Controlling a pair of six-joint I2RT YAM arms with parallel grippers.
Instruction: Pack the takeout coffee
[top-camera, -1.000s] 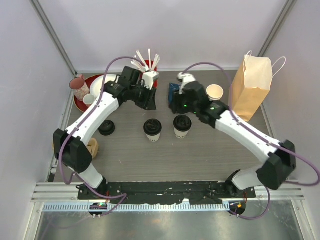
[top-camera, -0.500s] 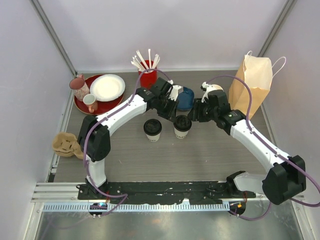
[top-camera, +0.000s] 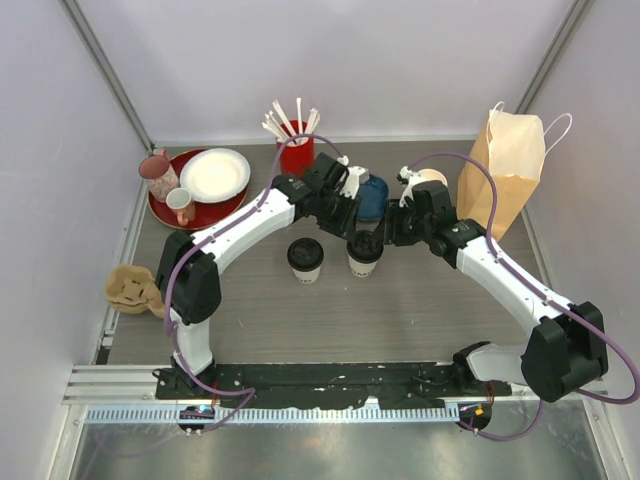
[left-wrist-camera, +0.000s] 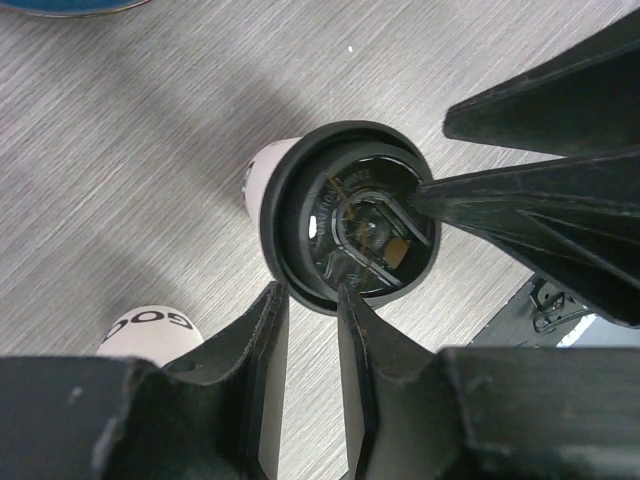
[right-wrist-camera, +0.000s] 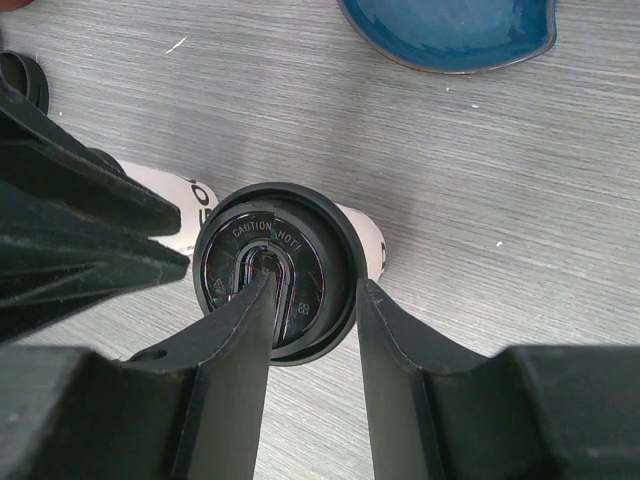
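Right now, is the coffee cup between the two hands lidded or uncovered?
Lidded: a black lid caps the cup in both wrist views.

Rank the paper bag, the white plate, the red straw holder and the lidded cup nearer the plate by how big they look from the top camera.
1. paper bag
2. white plate
3. red straw holder and lidded cup: they look about alike, so no order between them.

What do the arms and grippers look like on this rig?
The left arm and right arm have white links with black joints. A purple cable loops along each. The left gripper and right gripper have matte black, tapered fingers; no markings visible.
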